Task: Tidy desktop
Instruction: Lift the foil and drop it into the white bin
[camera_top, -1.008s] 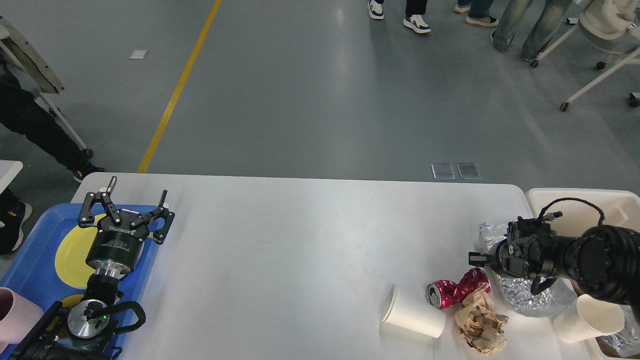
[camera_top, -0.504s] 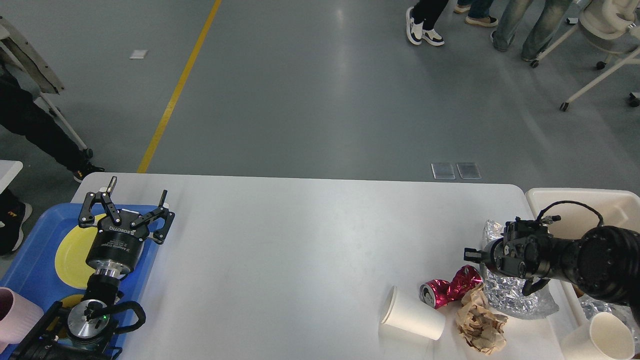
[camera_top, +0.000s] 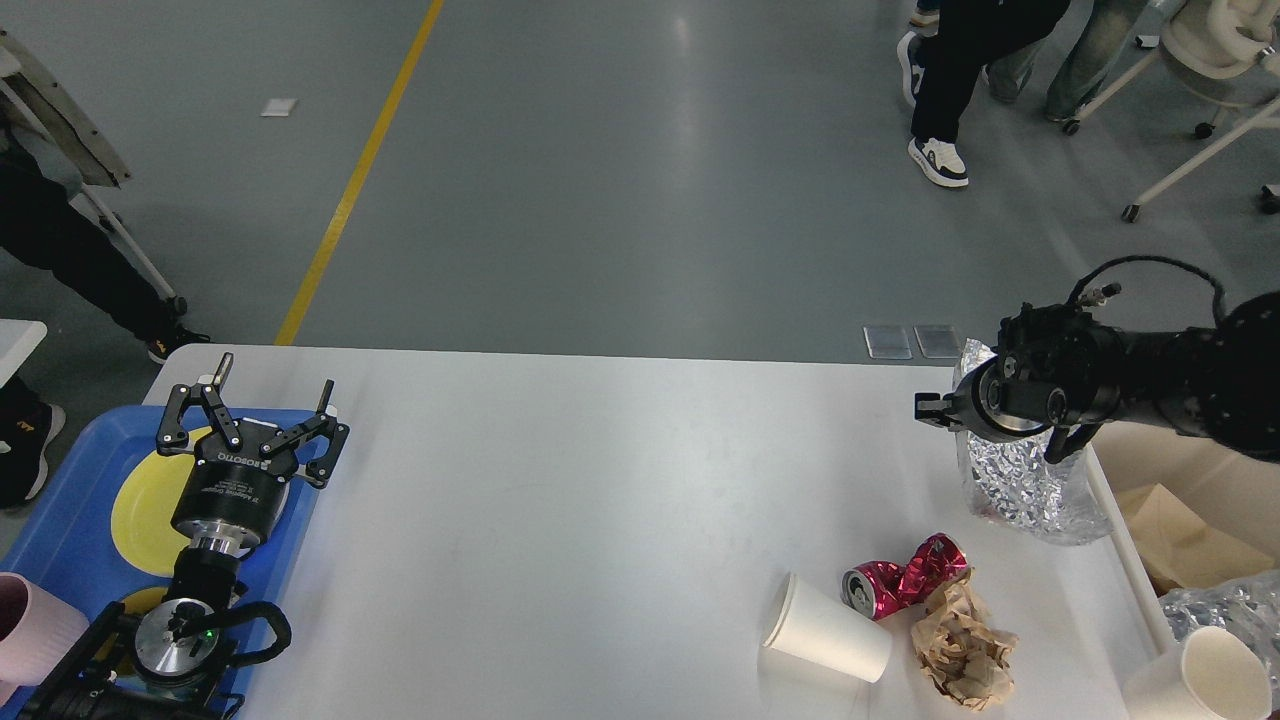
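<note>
The white desktop (camera_top: 600, 480) fills the lower half of the head view. My right gripper (camera_top: 985, 420) is shut on a crumpled silver foil sheet (camera_top: 1020, 490), held up at the desktop's right edge. The foil hangs down and its lower end is close to the surface. A white paper cup (camera_top: 830, 640) lies on its side near the front. Beside it are a crushed red can (camera_top: 905, 580) and crumpled brown paper (camera_top: 960, 650). My left gripper (camera_top: 255, 400) is open and empty over the blue tray (camera_top: 60, 520).
The cream bin (camera_top: 1125, 560) stands against the desktop's right edge and holds a paper cup (camera_top: 1200, 680), foil and brown paper (camera_top: 1180, 540). The blue tray holds a yellow plate (camera_top: 140, 510) and a pink cup (camera_top: 30, 630). People walk on the floor beyond.
My right gripper has risen and moved back with the foil, lifting it off the pile. The can and brown paper shifted slightly. The left arm has not moved.
</note>
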